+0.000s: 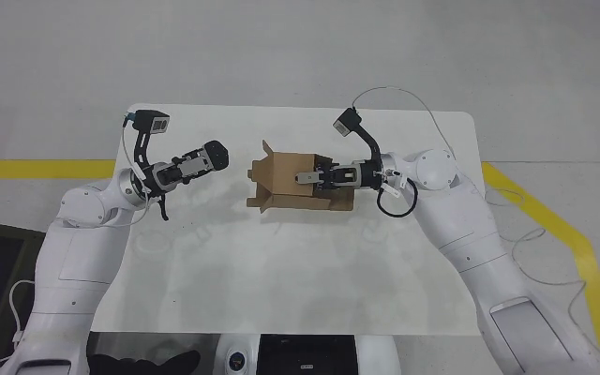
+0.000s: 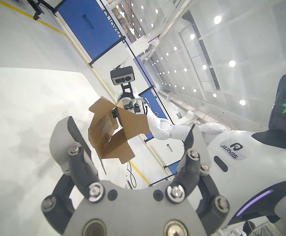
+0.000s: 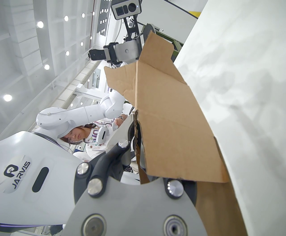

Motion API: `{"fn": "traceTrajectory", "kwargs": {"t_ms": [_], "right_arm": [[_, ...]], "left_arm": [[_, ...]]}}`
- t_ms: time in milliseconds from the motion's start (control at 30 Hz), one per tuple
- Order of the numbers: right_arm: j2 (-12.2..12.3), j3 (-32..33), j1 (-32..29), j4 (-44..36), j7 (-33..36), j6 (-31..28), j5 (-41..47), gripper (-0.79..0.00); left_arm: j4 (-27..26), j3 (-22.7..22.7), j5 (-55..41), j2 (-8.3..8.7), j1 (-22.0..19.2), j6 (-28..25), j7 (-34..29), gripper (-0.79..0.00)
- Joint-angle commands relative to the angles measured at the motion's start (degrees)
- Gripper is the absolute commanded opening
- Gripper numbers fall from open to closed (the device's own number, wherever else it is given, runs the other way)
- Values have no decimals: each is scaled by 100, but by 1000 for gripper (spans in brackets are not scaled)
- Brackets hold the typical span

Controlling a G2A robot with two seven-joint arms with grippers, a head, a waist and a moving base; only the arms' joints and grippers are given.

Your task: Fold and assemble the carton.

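We see a white desk (image 1: 281,281) with rounded corners, standing on a pale grey floor (image 1: 281,47). A yellow line (image 1: 47,169) on the floor shows at both sides of the desk. The left wrist view looks out into a large hall with blue panels (image 2: 89,29) along the floor and rows of round ceiling lights (image 2: 217,19). Near the middle of the desk, a little toward its far edge, the carton is held up in the air above it. It is plain brown corrugated board, only partly shaped, with its body open like a sleeve. Loose flaps (image 1: 267,150) splay outward at the end facing the left arm, and one of them stands up. The right end effector (image 1: 307,176) reaches into the carton from the other end and grips one of its panels. In the right wrist view the board's edge runs between the fingers, with one finger (image 3: 131,136) lying against it. The left end effector (image 1: 217,155) hovers above the desk near the carton's flapped end, apart from it, its fingers (image 2: 73,134) spread wide and empty.
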Motion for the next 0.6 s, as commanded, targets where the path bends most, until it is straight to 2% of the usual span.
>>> {"fn": "traceTrajectory", "kwargs": {"t_ms": [0, 467, 567], "right_arm": [[0, 0, 0, 0, 0, 0, 0, -785], [0, 0, 0, 0, 0, 0, 0, -785], [0, 0, 0, 0, 0, 0, 0, -785]], "left_arm": [[0, 0, 0, 0, 0, 0, 0, 0], [0, 0, 0, 0, 0, 0, 0, 0], [-142, 42, 234, -3, 71, 97, 198, 0]]}}
